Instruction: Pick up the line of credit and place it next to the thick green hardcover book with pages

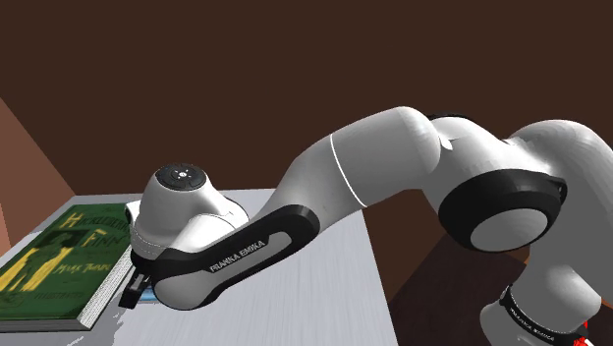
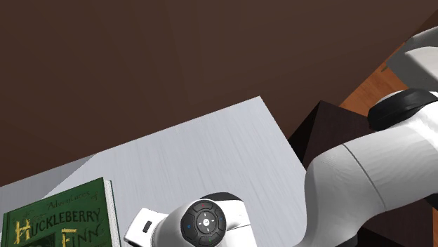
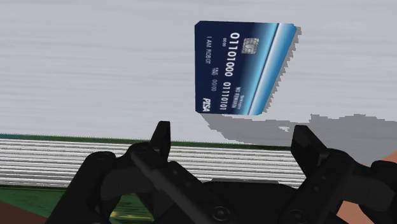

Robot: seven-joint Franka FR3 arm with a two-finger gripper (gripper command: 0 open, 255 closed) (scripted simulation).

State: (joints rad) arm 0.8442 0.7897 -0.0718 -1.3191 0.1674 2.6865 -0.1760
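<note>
Dark blue with a paler blue band and white digits, the credit card [image 3: 245,69] lay flat on the pale grey table [image 3: 95,76]. It was close to the page side of the green hardcover book [image 3: 57,162] but not touching it, with a strip of bare tabletop between the two. The black gripper [image 3: 232,137] hung over that strip, just off the book's page edge. Its two fingers [image 3: 160,137] were spread wide with nothing between them, and the card sat beyond the fingertips, on the side away from the book. In the shoulder view the book [image 1: 54,260] lay flat with its cover up, yellow lettering on green, and the white arm [image 1: 324,187] reached down just beside the book's page edge.
</note>
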